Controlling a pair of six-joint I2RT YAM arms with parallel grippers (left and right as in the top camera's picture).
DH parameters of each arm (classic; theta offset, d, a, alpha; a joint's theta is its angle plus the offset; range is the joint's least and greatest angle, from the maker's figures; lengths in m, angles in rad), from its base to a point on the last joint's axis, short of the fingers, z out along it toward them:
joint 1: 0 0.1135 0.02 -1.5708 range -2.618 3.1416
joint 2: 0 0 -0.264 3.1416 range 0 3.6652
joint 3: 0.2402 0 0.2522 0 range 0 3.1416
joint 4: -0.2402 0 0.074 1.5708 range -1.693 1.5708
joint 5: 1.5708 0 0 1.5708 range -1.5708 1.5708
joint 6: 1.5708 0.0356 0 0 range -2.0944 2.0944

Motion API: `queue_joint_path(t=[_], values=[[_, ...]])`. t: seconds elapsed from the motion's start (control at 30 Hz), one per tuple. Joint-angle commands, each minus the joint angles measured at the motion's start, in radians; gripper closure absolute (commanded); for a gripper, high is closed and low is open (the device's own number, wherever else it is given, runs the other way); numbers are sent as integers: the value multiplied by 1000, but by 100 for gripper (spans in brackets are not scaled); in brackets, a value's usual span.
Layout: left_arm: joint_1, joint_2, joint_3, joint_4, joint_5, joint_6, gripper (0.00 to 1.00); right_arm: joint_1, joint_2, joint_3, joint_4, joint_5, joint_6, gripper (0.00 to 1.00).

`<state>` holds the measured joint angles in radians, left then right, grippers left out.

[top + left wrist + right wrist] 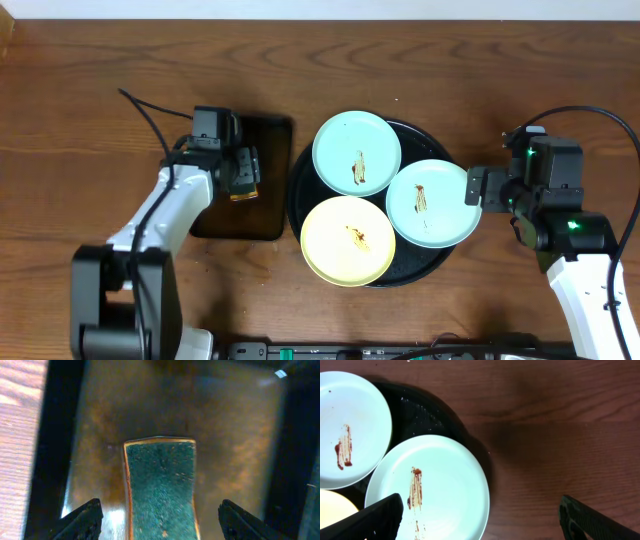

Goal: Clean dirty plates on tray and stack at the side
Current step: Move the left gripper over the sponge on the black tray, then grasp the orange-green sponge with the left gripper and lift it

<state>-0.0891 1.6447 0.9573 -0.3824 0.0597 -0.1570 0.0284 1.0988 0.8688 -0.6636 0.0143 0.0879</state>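
overhead view. a large round glossy black tray (pixel 441 262) with a raised rim lies right of centre on the brown wooden tabletop (pixel 100 80). it carries three plates crowded edge to edge: a far pale blue round plate (pixel 356 153), a near pale blue round plate (pixel 432 203) that overhangs the rim toward the right arm, and a pale yellow round plate (pixel 348 240) that overhangs the rim at the lower left. each plate has a brown smear at its centre.

just left of the round tray lies a smaller rectangular black tray (pixel 250 225). the left hand (pixel 240 172) hangs over it and hides most of its contents from above. the left wrist view shows a block sponge with a green scouring face and yellow-orange sides (pixel 160 492) on that tray. the left hand (pixel 160 522) is spread, with a finger on either side of the sponge and apart from it.

the right hand (pixel 474 187) sits beside the near pale blue round plate. in the right wrist view the right hand (pixel 485 519) is spread wide and grips nothing. one fingertip (pixel 377 517) is over that plate's edge, the other over bare wood. a black cable (pixel 150 112) loops from the left hand back over the left arm.
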Motion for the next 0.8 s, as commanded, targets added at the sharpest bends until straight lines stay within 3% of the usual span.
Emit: queue_joint_path(t=[0.0, 0.1, 0.37, 0.5, 0.77], values=[[-2, 35, 14, 12, -19, 10, 32, 10, 1, 14, 1, -4, 12, 3], [-3, 55, 14, 20, -19, 10, 38, 11, 1, 14, 2, -4, 13, 3], [-31, 84, 13, 22, -19, 10, 41, 11, 1, 14, 1, -5, 13, 4], [-39, 87, 13, 19, -19, 10, 53, 11, 1, 14, 0, -5, 13, 4], [-40, 114, -4, 14, -19, 2, 57, 11, 1, 14, -23, -4, 12, 4]])
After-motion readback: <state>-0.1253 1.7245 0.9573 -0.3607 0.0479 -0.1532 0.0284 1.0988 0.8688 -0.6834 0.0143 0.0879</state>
